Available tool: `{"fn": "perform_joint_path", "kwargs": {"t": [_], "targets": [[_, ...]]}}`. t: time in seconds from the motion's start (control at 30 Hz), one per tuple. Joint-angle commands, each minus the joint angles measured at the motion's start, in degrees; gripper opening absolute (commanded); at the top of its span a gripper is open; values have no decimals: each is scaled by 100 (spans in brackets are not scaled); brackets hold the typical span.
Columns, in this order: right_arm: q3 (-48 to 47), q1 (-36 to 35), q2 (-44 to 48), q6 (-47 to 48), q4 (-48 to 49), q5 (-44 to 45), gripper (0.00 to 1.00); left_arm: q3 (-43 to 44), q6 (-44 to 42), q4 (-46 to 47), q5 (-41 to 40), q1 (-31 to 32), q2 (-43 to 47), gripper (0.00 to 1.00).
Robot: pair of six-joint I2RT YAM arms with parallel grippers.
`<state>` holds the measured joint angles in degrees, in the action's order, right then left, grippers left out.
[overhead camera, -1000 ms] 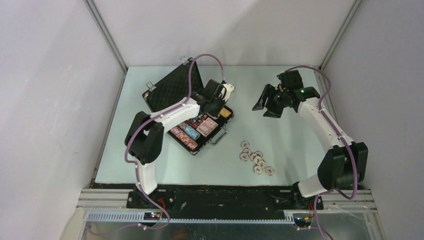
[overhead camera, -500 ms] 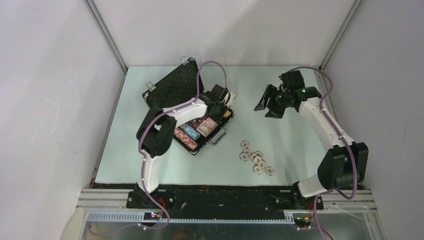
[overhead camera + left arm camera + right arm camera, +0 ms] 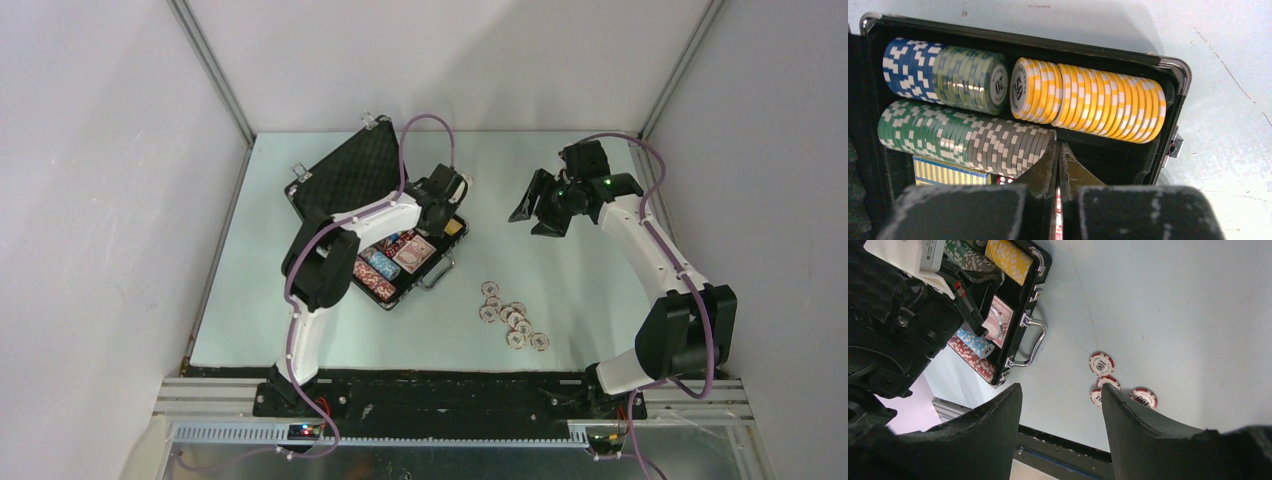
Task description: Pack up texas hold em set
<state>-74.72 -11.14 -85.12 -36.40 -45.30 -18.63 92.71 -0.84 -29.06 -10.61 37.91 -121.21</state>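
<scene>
The black case (image 3: 330, 175) lies open at the back left, its lid leaning back. Rows of yellow chips (image 3: 1098, 100), grey and green chips (image 3: 968, 137) and blue and green chips (image 3: 943, 75) fill its slots. A striped card deck (image 3: 948, 172) and a red die (image 3: 1004, 180) lie beside them. My left gripper (image 3: 440, 205) hangs over the case's right end. In the left wrist view this gripper (image 3: 1058, 146) is shut, with a red-and-white card deck in the case beyond the fingers. Several loose red-and-white chips (image 3: 512, 318) lie on the table. My right gripper (image 3: 530, 212) hovers open and empty.
The case's silver handle (image 3: 1034, 342) sticks out toward the loose chips (image 3: 1101, 363), and a latch (image 3: 1175, 147) juts from the case's right wall. White walls with metal posts close the table on three sides. The arm bases sit on the black rail (image 3: 450, 395) at the near edge.
My left arm has shifted to the right over the case, and its elbow has swung in. Its jaws have stayed shut. The right arm has not moved.
</scene>
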Motion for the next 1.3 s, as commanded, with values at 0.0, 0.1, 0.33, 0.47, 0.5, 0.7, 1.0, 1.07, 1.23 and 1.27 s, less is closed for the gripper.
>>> {"fn": "perform_joint_path", "kwargs": {"t": [0.0,0.1,0.33,0.47,0.5,0.7,1.0,1.07,1.23,1.27], "targets": [[7,16,122,83,26,53,63,186,209,-143,-463,-13,28,5],[3,21,140,88,7,61,62,128,214,-134,-345,-18,111,11],[0,-40,152,246,-269,394,70,-46,174,-81,633,-5,568,37],[9,-212,145,451,-514,741,75,-62,260,-179,873,10,855,39],[9,-343,125,534,-600,948,77,-69,255,-197,901,17,955,39],[8,-951,-139,509,-1163,1788,89,-418,349,-263,1100,36,1514,39],[450,-1160,-93,23,-1851,1932,100,-1199,671,-121,1407,38,2449,41],[661,-1162,-46,-67,-1951,1933,100,-1377,760,-100,1334,46,2679,46],[1541,-1169,193,-397,-1821,1442,100,-1923,835,124,1389,66,3220,70],[1668,-1170,337,-542,-1770,1294,99,-1962,845,131,1433,113,3241,81]]}}
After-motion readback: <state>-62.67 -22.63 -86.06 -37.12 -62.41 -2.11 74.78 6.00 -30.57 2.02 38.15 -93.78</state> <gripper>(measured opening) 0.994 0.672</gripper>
